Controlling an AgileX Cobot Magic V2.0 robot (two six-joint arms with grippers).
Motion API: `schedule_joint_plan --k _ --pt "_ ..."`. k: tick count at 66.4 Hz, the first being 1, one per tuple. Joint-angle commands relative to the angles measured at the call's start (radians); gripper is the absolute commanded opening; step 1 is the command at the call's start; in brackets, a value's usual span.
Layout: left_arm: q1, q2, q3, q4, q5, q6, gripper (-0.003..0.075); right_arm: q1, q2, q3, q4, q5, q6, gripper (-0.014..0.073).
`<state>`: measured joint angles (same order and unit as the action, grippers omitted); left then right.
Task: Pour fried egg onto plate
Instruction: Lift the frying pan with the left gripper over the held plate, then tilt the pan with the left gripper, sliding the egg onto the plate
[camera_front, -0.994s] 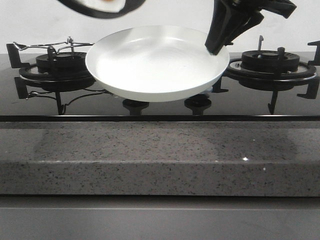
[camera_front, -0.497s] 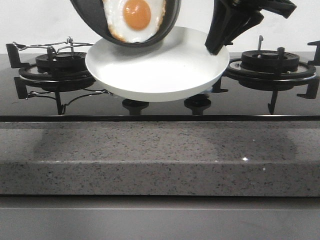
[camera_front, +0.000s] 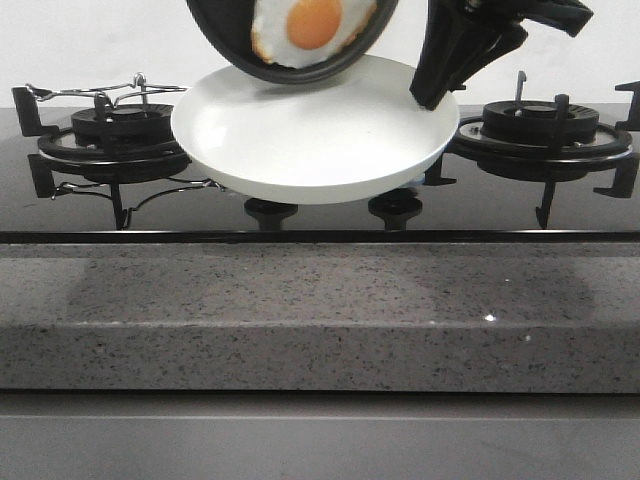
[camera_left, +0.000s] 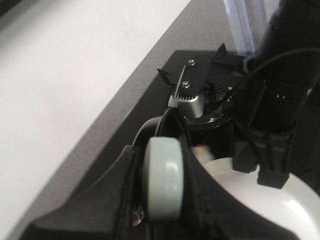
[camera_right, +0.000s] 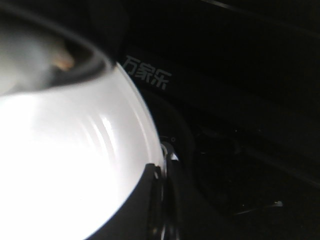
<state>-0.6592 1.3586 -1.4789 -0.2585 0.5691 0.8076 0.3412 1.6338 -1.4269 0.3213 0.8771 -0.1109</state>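
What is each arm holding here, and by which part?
The right tool grips the round glossy white plate by its far right rim. The left tool holds the black frying pan by its handle.

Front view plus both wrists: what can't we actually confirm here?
- Frying pan: top and handle cut off by the front view's upper edge, so the left gripper's grasp is not shown there.
- Fried egg: upper part cropped by the same edge.
- Left wrist view: the pan's pale-ended handle and the black gripper fingers fill the foreground; no egg visible.
- Right wrist view: plate overexposed; the blurred pan beyond it shows no clear egg.
- Right gripper: jaw contact on the rim hidden.
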Motion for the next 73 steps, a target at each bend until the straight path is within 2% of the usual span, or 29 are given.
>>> schedule_joint_plan --k 1,19,25,35,54,66,73 --pt "-0.045 -0.038 -0.034 0.081 -0.123 -0.002 -0.0020 0.000 -0.047 -0.023 0.026 -0.045 -0.002 -0.0068" --pt "-0.037 -0.038 -0.034 0.093 -0.128 -0.008 -0.0020 0.000 -0.047 -0.023 0.026 -0.045 -0.002 -0.0068" --pt "0.002 -0.038 -0.034 0.093 -0.128 -0.063 -0.0020 0.000 -0.047 -0.023 0.026 -0.045 -0.002 -0.0068" --pt "0.140 -0.038 -0.034 0.047 -0.125 -0.163 -0.0020 0.000 -0.047 -0.023 0.026 -0.045 -0.002 -0.0068" --pt "0.544 -0.034 -0.034 -0.431 -0.086 -0.164 -0.0020 0.000 -0.047 -0.023 0.026 -0.045 -0.002 -0.0068" --pt "0.801 0.042 -0.034 -0.770 0.059 -0.162 -0.0020 0.000 -0.047 -0.023 0.026 -0.045 -0.002 -0.0068" --pt "0.909 0.120 -0.034 -0.953 0.160 -0.162 -0.0020 0.000 -0.047 -0.023 0.026 -0.045 -0.002 -0.0068"
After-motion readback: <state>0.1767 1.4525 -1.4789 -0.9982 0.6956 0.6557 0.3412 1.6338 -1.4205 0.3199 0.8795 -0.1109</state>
